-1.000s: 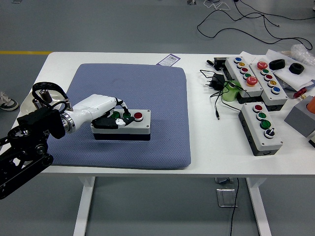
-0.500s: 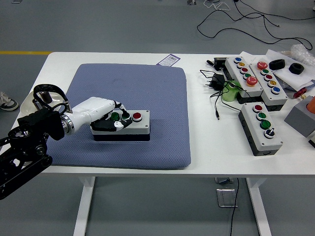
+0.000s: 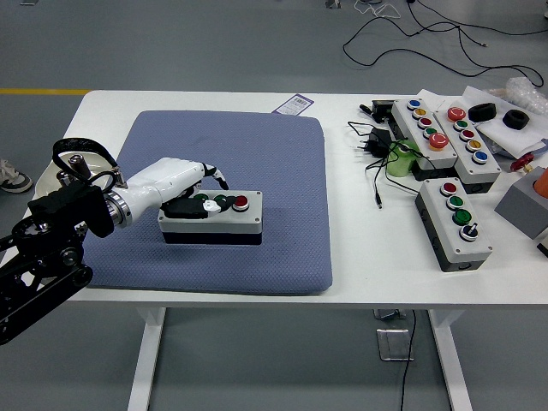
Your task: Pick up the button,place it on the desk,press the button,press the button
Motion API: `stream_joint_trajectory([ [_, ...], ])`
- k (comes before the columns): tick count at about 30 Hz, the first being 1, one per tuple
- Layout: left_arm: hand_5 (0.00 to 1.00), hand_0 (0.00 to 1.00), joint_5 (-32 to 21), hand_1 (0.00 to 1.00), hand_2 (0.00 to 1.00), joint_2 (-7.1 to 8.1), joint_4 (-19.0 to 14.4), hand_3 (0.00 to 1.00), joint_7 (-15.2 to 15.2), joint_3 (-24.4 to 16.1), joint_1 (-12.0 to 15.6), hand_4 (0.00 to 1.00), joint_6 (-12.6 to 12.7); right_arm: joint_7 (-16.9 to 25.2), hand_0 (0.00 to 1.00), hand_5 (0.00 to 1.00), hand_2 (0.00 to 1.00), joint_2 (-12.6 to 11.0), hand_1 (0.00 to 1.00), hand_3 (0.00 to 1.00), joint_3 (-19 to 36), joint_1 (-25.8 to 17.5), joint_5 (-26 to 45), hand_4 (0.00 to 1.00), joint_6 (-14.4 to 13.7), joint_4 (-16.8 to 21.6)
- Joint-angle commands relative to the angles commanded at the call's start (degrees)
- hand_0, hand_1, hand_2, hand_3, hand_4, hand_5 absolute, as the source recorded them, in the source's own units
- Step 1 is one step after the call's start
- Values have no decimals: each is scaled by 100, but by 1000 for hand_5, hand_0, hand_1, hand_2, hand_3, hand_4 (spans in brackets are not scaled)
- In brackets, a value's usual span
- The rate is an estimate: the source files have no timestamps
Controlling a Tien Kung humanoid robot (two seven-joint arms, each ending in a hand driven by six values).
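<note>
Currently, the button box [image 3: 212, 218] rests on the blue mat [image 3: 257, 163], centre-left of frame, so placement appears complete. The left hand [image 3: 190, 187] hovers over its left end, fingers loosely extended, holding nothing. Pressing appears in progress.

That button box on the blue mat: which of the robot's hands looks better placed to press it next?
The left hand. It already lies over the button box on the blue mat, its fingers by the green buttons. No right hand is visible.
</note>
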Motion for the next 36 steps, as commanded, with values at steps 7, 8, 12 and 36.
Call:
stream_joint_trajectory([
  [7,998,2,-26,2,55,-112,76,678,16,212,-81,689,-36,-2,677,186,699,0,652,644,-17,2,14,334,2,0],
  [8,998,2,-32,2,55,-125,89,678,18,241,-91,689,-37,-1,677,186,699,-1,652,644,-21,1,21,334,1,0],
  [12,998,2,-49,2,55,-187,158,678,25,311,-121,689,-24,1,677,186,699,-1,652,644,-27,3,24,334,1,0],
  [36,998,2,-55,2,29,-266,329,677,53,505,-180,687,-69,-2,676,189,699,1,651,644,-15,0,20,334,0,0],
])
